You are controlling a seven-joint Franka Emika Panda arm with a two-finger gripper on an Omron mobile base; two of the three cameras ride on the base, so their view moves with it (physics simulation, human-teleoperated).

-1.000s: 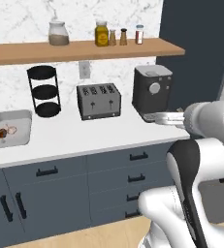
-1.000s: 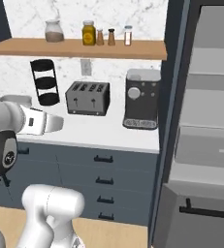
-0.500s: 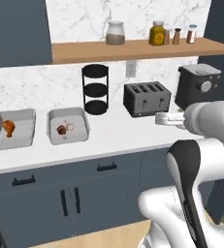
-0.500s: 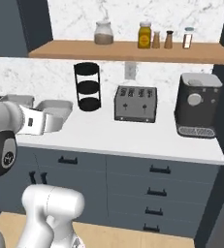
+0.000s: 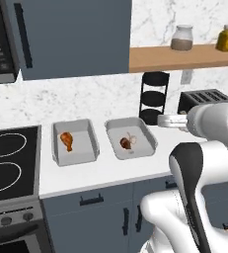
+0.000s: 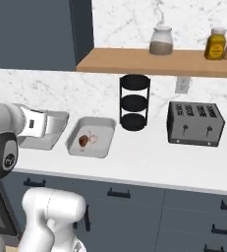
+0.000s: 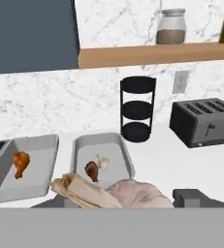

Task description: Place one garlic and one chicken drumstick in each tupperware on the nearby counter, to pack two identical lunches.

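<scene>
While the white marbled table (image 5: 108, 173) runs across both base views above dark blue drawers, the black stove (image 5: 7, 163) sits at its left end under a microwave. Wooden shelf (image 5: 184, 57) on the marble back wall, carrying a glass jar (image 5: 181, 38) of brown stuff and a yellow jar (image 5: 227, 38). White arm rises from the lower right of the left base view, hand reaching out level over the table, just right of the trays. Grey toaster (image 6: 193, 123) stands on the table well right of the trays, black three-tier rack (image 6: 134, 103) between toaster and trays, near the wall. Two grey open containers side by side on the table, close but apart: left tupperware (image 5: 86, 155) next to the stove, right tupperware (image 5: 146, 141) just in front of the rack. Left tupperware holds one orange-brown drumstick (image 5: 67, 141), lying flat. Right tupperware holds a darker second drumstick (image 5: 125, 144) with a pale garlic (image 5: 133, 139) touching or just beside it. Pincer (image 7: 123, 199) is seen close in the hand view, high above the table edge, pinching a held garlic (image 7: 133, 193): pale pinkish bulb with tan dry stalk sticking out to the left, sitting between the dark fingertips (image 7: 196, 197).
</scene>
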